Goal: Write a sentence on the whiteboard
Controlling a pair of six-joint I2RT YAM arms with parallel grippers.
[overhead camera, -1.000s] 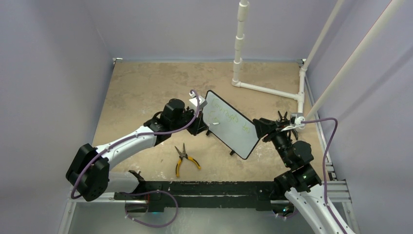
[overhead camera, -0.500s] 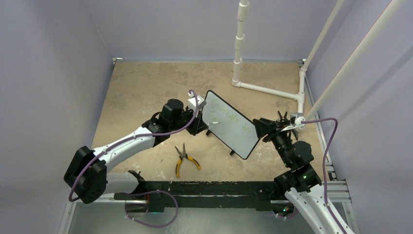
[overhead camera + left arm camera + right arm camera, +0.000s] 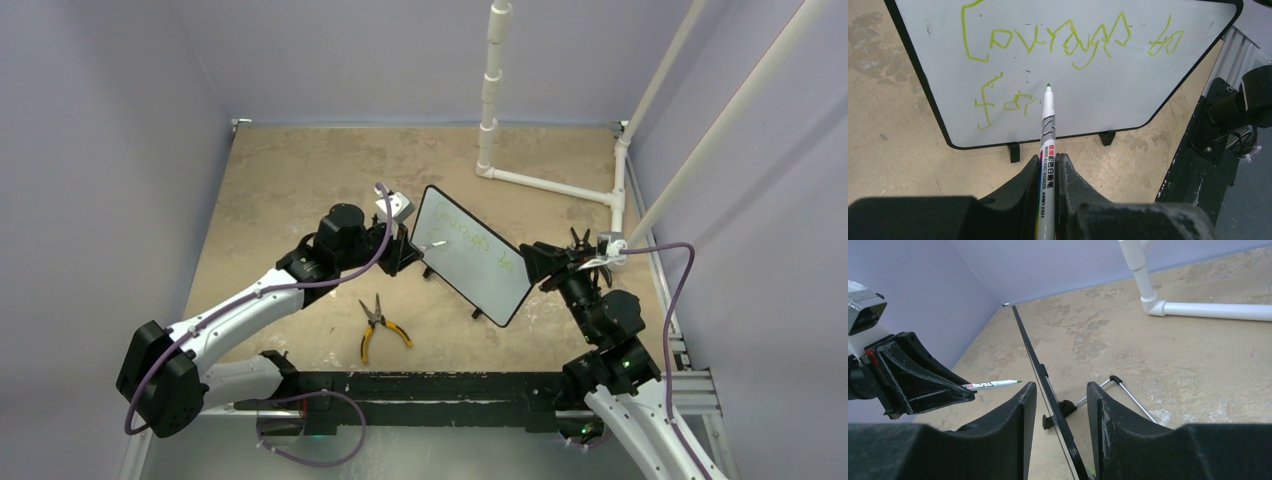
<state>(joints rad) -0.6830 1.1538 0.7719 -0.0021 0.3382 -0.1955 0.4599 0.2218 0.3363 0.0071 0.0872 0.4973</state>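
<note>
The whiteboard [image 3: 470, 255] stands tilted on two black feet in the middle of the table. The sentence [image 3: 1058, 40] is green scrawl reading "Courage to", with "for" [image 3: 1003, 102] on a second row. My left gripper [image 3: 405, 250] is shut on a white marker [image 3: 1048, 130]. Its green tip points at the board just right of "for". In the right wrist view the marker [image 3: 993, 384] ends a short gap from the board face [image 3: 1038, 360]. My right gripper [image 3: 1057, 390] is open, with a finger on each side of the board's right edge [image 3: 522, 278].
Yellow-handled pliers [image 3: 378, 325] lie on the table in front of the board. A white PVC pipe frame [image 3: 490, 100] stands at the back right. The board's wire stand [image 3: 1128, 392] rests on the table behind it.
My left arm has risen a little and the marker tip has shifted up and away from the board. The board and right gripper have not moved.
</note>
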